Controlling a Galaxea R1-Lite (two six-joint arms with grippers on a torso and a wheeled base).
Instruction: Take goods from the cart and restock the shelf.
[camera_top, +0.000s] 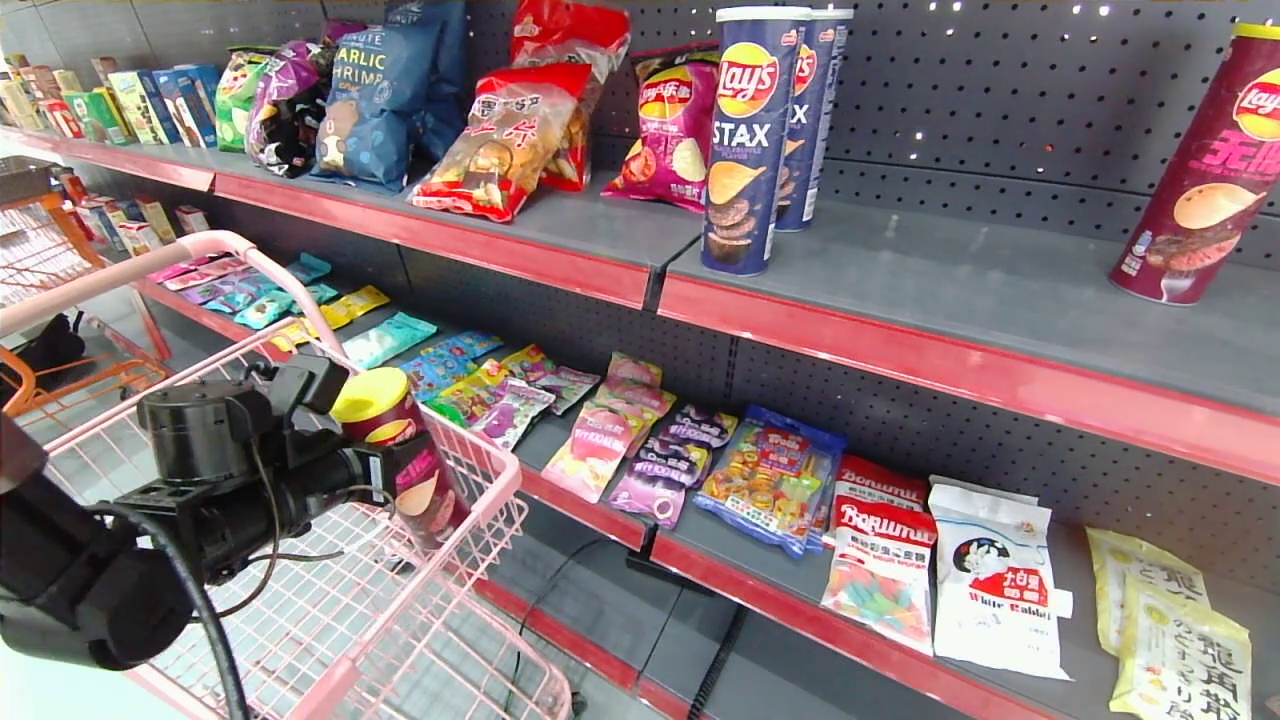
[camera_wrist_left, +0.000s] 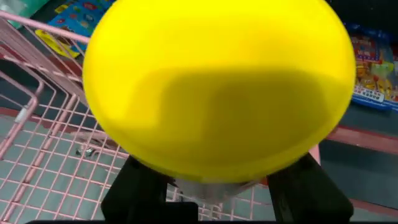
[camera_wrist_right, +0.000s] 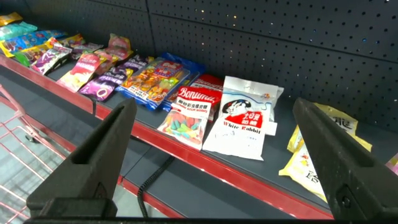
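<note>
Holding a maroon chip can over the cart in our clamped left pincer, we must shelve it next; right pincer gapes empty.

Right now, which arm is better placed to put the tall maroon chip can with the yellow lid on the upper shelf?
Left. The left hand grips the maroon chip can at the rim of the pink wire cart; the right hand is open and empty, facing the lower shelf.
</note>
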